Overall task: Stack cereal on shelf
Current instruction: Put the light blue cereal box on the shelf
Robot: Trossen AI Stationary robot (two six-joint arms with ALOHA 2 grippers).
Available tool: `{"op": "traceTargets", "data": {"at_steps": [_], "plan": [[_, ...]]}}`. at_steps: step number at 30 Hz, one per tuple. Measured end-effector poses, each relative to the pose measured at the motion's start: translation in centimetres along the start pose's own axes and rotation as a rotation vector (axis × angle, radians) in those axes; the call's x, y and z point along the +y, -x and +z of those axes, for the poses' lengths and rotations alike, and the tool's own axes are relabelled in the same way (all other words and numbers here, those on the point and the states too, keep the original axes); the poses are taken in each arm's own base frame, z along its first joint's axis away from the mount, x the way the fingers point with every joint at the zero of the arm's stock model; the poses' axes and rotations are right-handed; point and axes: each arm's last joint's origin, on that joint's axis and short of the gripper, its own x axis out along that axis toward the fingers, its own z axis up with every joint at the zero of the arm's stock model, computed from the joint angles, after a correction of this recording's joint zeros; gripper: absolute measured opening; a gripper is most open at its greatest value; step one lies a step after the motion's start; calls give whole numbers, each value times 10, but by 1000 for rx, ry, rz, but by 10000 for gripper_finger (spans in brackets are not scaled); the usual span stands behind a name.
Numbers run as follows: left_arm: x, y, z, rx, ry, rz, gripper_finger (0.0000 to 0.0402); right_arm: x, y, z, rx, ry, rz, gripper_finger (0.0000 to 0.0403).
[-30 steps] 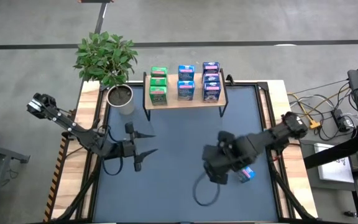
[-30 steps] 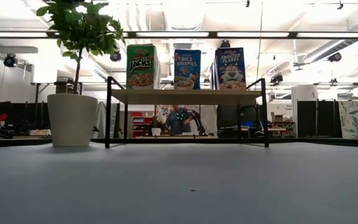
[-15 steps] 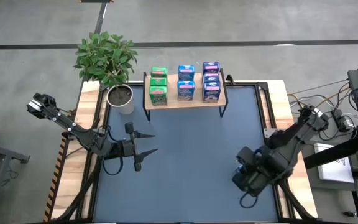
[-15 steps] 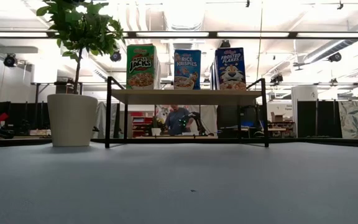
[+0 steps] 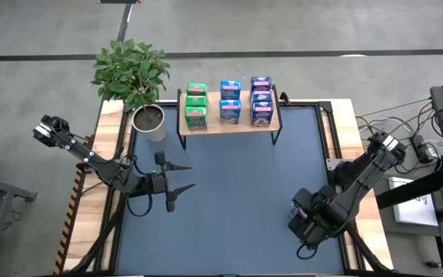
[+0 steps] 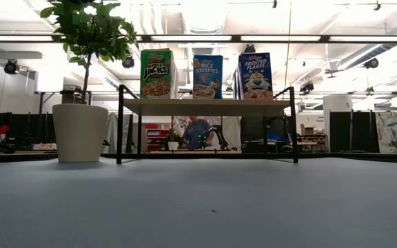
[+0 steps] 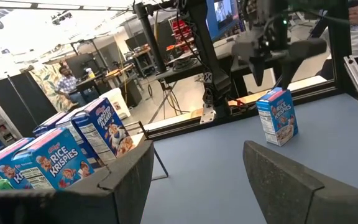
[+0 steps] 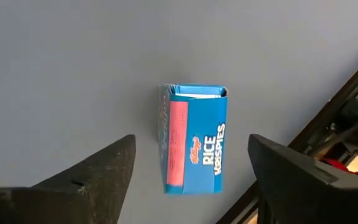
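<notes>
The light-wood shelf (image 5: 229,123) on black legs stands at the table's far edge and also shows in the low view (image 6: 205,107). It carries green boxes (image 5: 196,106), blue boxes (image 5: 231,101) and blue-purple boxes (image 5: 261,100) in rows. One blue Rice Krispies box (image 8: 194,140) stands upright on its base on the tabletop at the near right (image 7: 277,116). My right gripper (image 8: 191,140) is open and points down just above this box (image 7: 272,78), a finger on either side, touching nothing. It hides the box in the high view (image 5: 308,219). My left gripper (image 5: 171,185) waits open and empty at the left.
A potted plant (image 5: 150,121) in a white pot stands left of the shelf, at the table's far left. The dark blue tabletop (image 5: 229,192) lies between the shelf and both grippers. Cables and equipment (image 5: 414,146) lie off the table's right edge.
My right gripper has gone from the table's middle toward its right and near edge. It now stands over the lone blue box, which earlier showed beside it. The box has stayed where it was.
</notes>
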Motion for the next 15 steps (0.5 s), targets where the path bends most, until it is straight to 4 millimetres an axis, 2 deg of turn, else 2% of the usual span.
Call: {"op": "traceTargets", "data": {"at_steps": [7, 15], "plan": [[0, 0, 0, 0, 0, 0, 231, 0, -28, -7, -2, 22, -43, 296], [0, 0, 0, 0, 0, 2, 231, 1, -38, -8, -9, 44, -35, 226]]}}
